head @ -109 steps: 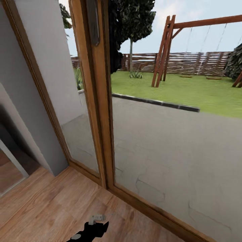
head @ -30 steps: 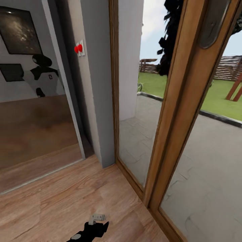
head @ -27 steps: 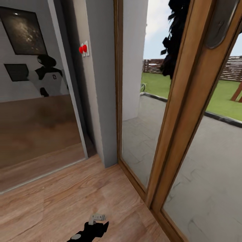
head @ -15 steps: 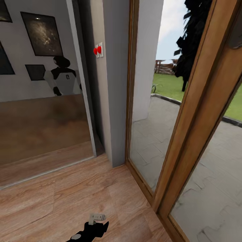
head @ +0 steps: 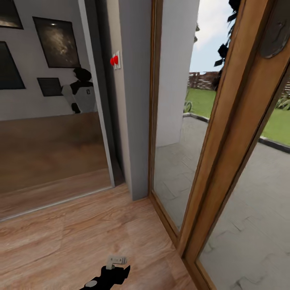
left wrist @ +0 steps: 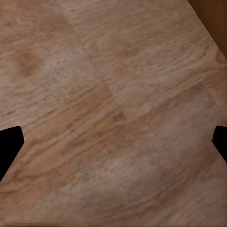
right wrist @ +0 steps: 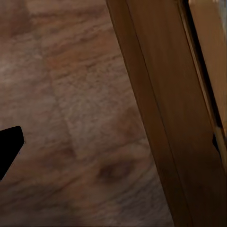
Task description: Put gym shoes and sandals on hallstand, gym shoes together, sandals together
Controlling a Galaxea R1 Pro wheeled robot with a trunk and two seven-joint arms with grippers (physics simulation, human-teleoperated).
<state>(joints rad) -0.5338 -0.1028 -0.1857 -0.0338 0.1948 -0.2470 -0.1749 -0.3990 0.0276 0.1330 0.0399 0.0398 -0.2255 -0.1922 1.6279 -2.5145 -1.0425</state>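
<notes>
Above the corridor floor [left wrist: 113, 118], beside a wood-framed glass door [head: 225, 133] and mirrored wardrobe [head: 52, 153], the left pincer [left wrist: 113, 144] hangs spread and empty, the right pincer's state unreadable; shoes, once located, probably light, graspable at collars.

Head view: a black arm segment [head: 106, 278] juts in at the 6 o'clock edge, angled toward 1 o'clock, with a small pale fitting [head: 116, 260] at its tip. Cannot tell which arm it is.

Left wrist view: left gripper [left wrist: 113, 142] points down, fingertips [left wrist: 9, 146] dark at the 9 and 3 o'clock edges, spread wide, nothing between.

Right wrist view: right gripper, one dark fingertip [right wrist: 9, 144] at 9 o'clock; the other finger is not clear, so spread uncertain.
</notes>
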